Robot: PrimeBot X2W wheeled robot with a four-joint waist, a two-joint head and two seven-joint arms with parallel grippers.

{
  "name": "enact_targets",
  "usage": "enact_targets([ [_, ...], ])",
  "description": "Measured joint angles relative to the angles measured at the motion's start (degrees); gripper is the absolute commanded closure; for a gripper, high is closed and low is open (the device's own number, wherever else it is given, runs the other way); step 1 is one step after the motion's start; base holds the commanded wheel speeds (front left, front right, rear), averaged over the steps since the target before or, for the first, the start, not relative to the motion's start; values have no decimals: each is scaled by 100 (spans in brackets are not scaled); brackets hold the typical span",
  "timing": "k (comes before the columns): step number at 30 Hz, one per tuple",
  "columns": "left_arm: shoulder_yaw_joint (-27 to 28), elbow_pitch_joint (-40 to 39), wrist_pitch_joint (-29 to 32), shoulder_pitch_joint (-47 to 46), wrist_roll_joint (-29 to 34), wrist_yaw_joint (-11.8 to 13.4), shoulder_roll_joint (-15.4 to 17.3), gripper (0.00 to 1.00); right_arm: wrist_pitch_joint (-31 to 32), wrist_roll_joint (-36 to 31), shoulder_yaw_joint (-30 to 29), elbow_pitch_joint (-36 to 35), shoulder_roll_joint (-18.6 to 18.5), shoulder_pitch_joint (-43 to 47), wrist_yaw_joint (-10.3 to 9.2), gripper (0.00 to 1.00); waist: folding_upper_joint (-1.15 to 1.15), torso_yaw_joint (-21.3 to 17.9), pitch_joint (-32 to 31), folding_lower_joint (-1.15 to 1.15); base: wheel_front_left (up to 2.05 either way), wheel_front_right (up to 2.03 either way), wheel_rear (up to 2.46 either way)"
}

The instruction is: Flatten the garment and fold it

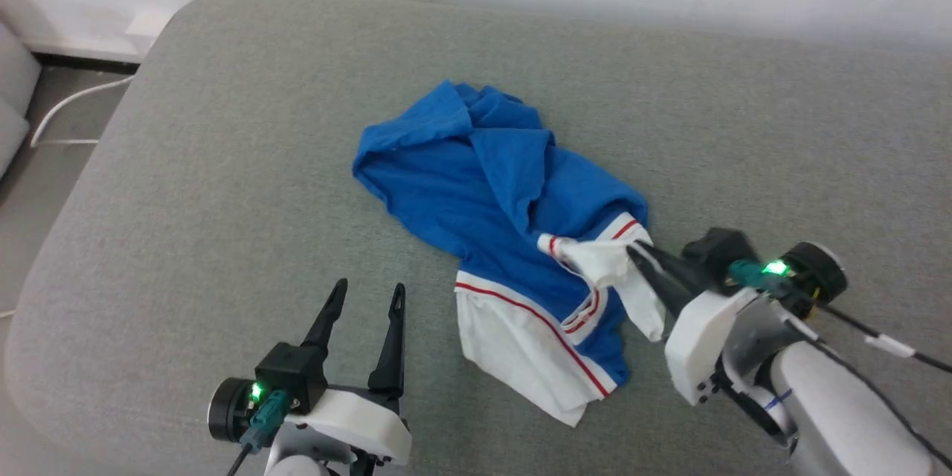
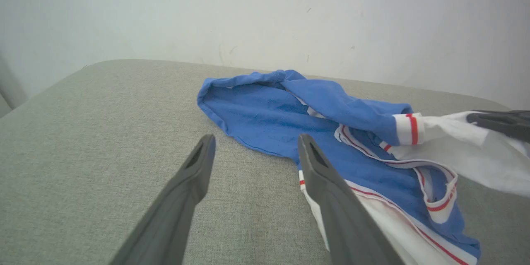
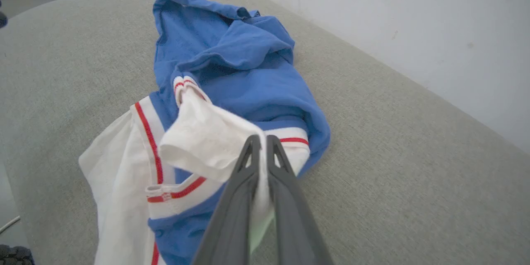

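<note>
Barely started tbh: the garment (image 1: 506,193) is seen bunched up, its white sleeve (image 1: 606,264) pinched in the right gripper (image 1: 634,248), the left gripper (image 1: 370,287) held wide beside it. Flattening and folding aren't done yet.

Head camera looks down from the near side. Both wrist cameras sit low and close, angled toward the far wall (image 2: 265,8); all views share the garment (image 1: 506,186).

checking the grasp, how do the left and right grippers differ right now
The left gripper stands open, fingers apart; the right gripper is shut on the white sleeve of the garment. The left gripper sits apart from the garment, holding nothing; the right gripper pinches its cloth. Both have long dark fingers.
</note>
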Motion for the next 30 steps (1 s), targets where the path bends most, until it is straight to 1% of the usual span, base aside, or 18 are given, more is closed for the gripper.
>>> enact_targets([
  [3, 25, 21, 0, 6, 12, -4, -2, 0, 3, 220, -528, -132, 67, 115, 2, 100, 0, -165, -45, 0, 0, 0, 0],
  [5, 35, 41, 0, 13, 13, -19, -4, 0, 65, 305, -1047, -209, 105, 263, 2, 100, 0, -273, -77, 0, 0, 0, 0],
  [7, 34, 75, 0, 23, 19, -79, -7, 0, 181, 386, -1675, -264, 180, 446, 2, 100, 0, -376, -104, 0, 0, 0, 0],
  [12, -1, 152, 0, 36, 54, -126, -26, 0, 662, 435, -3326, -245, 457, 869, 2, 100, 0, -604, -125, 0, 0, 0, 0],
  [15, -45, 240, 0, 35, 54, -159, -49, 0, 905, 414, -4121, -129, 638, 961, 2, 100, 0, -690, -91, 0, 0, 0, 0],
  [18, -53, 313, 1, 31, 59, -200, -55, 0, 937, 224, -4744, 47, 679, 936, 2, 100, 0, -734, -30, 0, 0, 0, 0],
  [20, -57, 356, 1, 29, 60, -207, -55, 0, 864, 34, -4916, 202, 644, 909, 2, 100, 0, -759, 1, 0, 0, 0, 0],
  [21, -59, 378, 1, 26, 60, -209, -55, 0, 776, -64, -4945, 257, 630, 898, 2, 0, 0, -770, 10, 0, 0, 0, 0],
  [23, -73, 442, 1, 17, 60, -258, -52, 0, 595, -223, -4970, 378, 631, 842, 2, 0, 0, -792, 13, 0, 0, 0, 0],
  [26, -90, 546, 2, 15, 59, -260, -45, 0, 235, -398, -4842, 345, 639, 798, 1, 0, 0, -831, -16, 0, 0, 0, 0],
  [30, -127, 658, 272, 16, -46, -397, -43, 0, -276, -643, -4612, -34, 678, 810, 2, 0, 0, -930, -65, 0, 0, 0, 0],
])
